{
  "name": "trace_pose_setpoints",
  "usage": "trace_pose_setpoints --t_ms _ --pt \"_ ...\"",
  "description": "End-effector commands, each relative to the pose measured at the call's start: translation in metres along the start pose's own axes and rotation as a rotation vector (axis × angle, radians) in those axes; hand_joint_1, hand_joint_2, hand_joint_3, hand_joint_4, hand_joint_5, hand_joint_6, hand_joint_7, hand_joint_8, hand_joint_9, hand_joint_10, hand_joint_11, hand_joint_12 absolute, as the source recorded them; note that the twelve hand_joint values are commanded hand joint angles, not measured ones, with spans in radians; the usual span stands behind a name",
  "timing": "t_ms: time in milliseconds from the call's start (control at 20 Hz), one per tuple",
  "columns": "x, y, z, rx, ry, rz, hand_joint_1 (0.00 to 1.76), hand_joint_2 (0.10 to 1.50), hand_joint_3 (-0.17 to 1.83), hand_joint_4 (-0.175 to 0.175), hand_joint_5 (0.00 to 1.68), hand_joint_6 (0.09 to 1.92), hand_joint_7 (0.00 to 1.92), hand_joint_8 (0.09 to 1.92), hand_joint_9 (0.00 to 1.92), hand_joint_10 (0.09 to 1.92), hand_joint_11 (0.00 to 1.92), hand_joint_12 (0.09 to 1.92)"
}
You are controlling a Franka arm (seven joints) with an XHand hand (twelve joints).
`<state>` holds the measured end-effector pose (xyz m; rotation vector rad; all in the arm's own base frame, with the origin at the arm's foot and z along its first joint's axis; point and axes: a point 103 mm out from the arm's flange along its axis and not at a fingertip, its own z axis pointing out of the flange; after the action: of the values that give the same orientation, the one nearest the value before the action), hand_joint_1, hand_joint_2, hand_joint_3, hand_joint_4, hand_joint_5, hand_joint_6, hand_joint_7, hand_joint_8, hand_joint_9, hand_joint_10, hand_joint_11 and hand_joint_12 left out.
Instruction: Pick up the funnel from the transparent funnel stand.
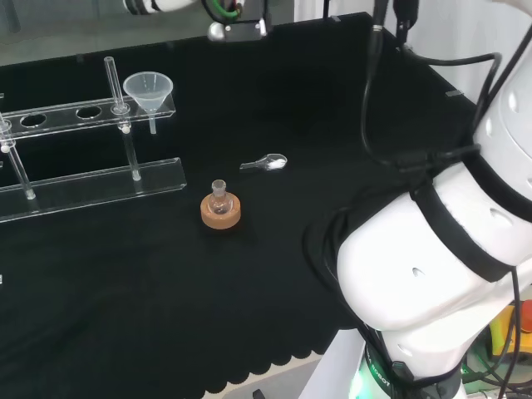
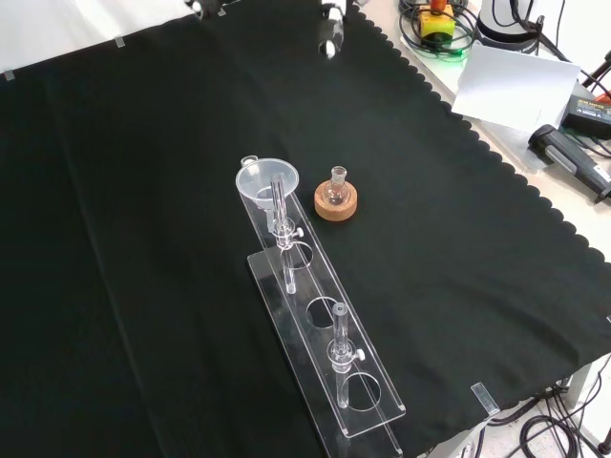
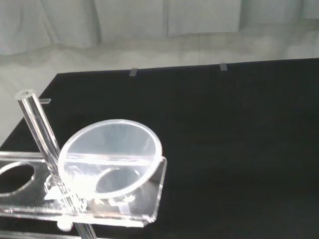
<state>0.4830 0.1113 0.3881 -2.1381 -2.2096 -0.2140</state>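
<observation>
Okay, approach phase, nothing gripped yet. Just a bit of my hand (image 2: 330, 33) pokes in at the front view's top edge, up off the cloth (image 2: 143, 239); can't tell if it's spread or closed from that.

The funnel (image 1: 148, 87) is ahead of and below the hand, well apart from it. It sits upright with its cone resting in the end hole of the transparent funnel stand (image 2: 368, 405) and its stem hanging through the upper shelf. That's why it stays put: the rim of the hole carries the cone, so I judge it should come free by lifting straight up.

A clear upright rod (image 3: 37, 124) stands just beside the funnel, on the side away from the stand's end. My guess is it crowds the grasp, so coming in from the open end looks safer. The wrist view looks down at an angle into the funnel's mouth, so the hand seems aimed at it.

Off to the side of my path are a small flask (image 1: 219, 193) on a cork ring (image 1: 221, 213) and a little clear scoop (image 1: 266, 163). Both are near the stand but not touching it.

Risk: clipping the rod and shifting the stand.
</observation>
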Motion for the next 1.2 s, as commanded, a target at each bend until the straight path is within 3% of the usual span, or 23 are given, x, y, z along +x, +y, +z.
trace_pose_setpoints --t_ms 50,200,450,1200 --pt "0.017 0.027 0.019 -0.032 0.024 0.014 0.24 0.63 0.03 0.04 0.0 0.09 0.0 0.09 0.0 0.09 0.01 0.17" --pt "0.017 0.033 0.026 -0.028 0.026 0.022 0.26 0.65 0.0 0.035 0.0 0.09 0.0 0.09 0.0 0.09 0.0 0.37" --pt "0.018 0.04 0.042 0.007 0.033 0.03 0.28 0.65 0.0 0.03 0.0 0.09 0.0 0.09 0.0 0.09 0.0 0.53" --pt "0.047 0.029 0.083 0.138 0.027 -0.025 0.28 0.65 0.0 0.022 0.0 0.09 0.0 0.09 0.0 0.09 0.0 0.63"
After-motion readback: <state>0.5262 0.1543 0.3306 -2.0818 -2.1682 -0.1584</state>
